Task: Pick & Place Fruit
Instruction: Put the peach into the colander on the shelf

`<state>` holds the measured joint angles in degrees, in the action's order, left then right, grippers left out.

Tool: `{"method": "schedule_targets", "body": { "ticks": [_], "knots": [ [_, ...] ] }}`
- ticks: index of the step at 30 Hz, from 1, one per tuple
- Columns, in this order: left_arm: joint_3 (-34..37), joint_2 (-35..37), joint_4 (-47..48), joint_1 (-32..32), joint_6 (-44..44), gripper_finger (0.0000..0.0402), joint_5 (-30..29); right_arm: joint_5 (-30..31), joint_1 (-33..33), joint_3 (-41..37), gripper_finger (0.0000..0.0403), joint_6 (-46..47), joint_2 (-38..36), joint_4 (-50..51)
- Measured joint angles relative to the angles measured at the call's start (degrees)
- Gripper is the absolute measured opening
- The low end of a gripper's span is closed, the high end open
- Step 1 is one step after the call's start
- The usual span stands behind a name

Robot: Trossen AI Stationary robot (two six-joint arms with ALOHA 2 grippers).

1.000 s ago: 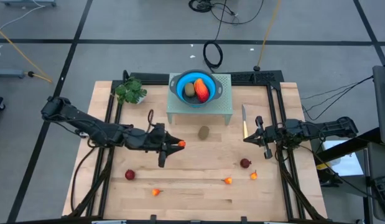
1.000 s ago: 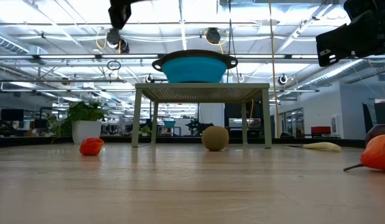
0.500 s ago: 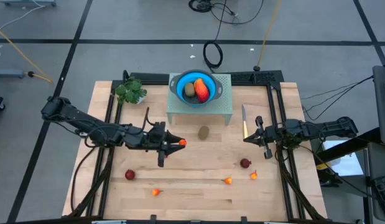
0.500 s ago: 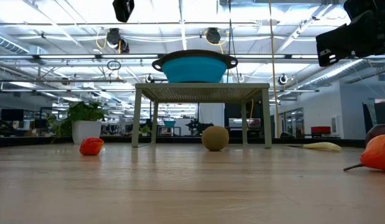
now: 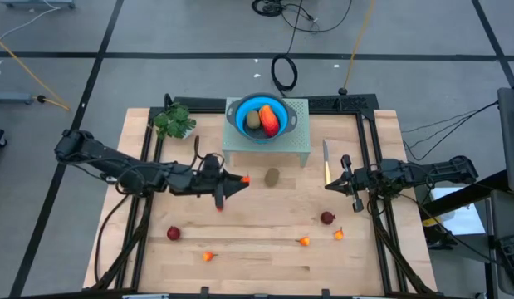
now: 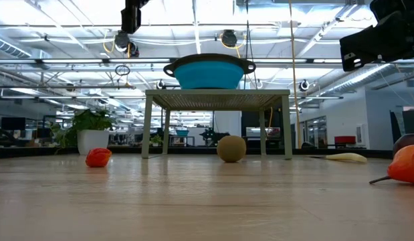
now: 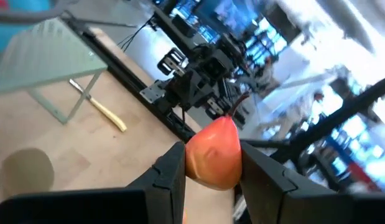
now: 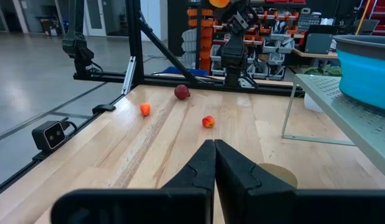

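Note:
My left gripper (image 5: pixel 240 179) is shut on a tiny orange-red fruit (image 7: pixel 214 155), held in the air left of a brown kiwi (image 5: pixel 272 176) that lies on the table. A blue bowl (image 5: pixel 262 118) on a pale green stand (image 5: pixel 300 141) holds another kiwi (image 5: pixel 253 120) and a longer orange-red piece (image 5: pixel 270 122). Dark red round fruits (image 5: pixel 327 218) (image 5: pixel 173 233) and tiny orange ones (image 5: pixel 305 242) (image 5: pixel 339 234) (image 5: pixel 208 257) lie near the front. My right gripper (image 5: pixel 330 184) is shut and empty at the right, beside the knife (image 5: pixel 326 163). My left gripper pinches the tiny orange-red fruit by its two sides (image 7: pixel 192 163) between its two fingers (image 7: pixel 171 175), at their free ends. The fingers reach about level from the table's left. The fruit is lifted clear of the table, its stem end (image 7: pixel 232 107) pointing away from the gripper.
A green leafy bunch (image 5: pixel 175 121) stands at the far left corner. The yellow-handled knife lies right of the stand. Black frame rails (image 5: pixel 366 149) run along both sides of the table. Bare wood lies between the kiwi and the front fruits.
My left gripper has carried the tiny orange-red fruit toward the table's far edge, nearer the stand and the kiwi, staying shut on it and clear of the table.

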<state>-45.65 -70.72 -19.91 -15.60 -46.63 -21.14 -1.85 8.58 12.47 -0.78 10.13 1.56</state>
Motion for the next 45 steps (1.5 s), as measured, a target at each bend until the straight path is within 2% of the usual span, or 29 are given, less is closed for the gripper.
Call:
{"method": "schedule_targets", "body": {
  "ticks": [7, 20, 33, 45],
  "knots": [
    [0.00, 0.00, 0.27, 2.10, -15.49, 0.0118, 0.06, 0.00, 0.00, 0.00, 0.0000, -0.07, 0.00, -0.02],
    [0.00, 0.00, 0.26, 2.82, -35.48, 0.0118, 0.25, 0.01, 0.00, 0.00, 0.0000, -0.09, 0.00, 0.00],
    [0.00, 0.00, 0.46, 2.73, -36.02, 0.0118, 1.35, 0.00, 0.00, 0.00, 0.0000, 0.04, 0.00, 0.00],
    [0.00, 0.00, 17.08, 2.73, -36.07, 0.0118, 2.23, 0.00, 0.00, 0.00, 0.0000, 0.07, 0.00, 0.00]
  ]
}}
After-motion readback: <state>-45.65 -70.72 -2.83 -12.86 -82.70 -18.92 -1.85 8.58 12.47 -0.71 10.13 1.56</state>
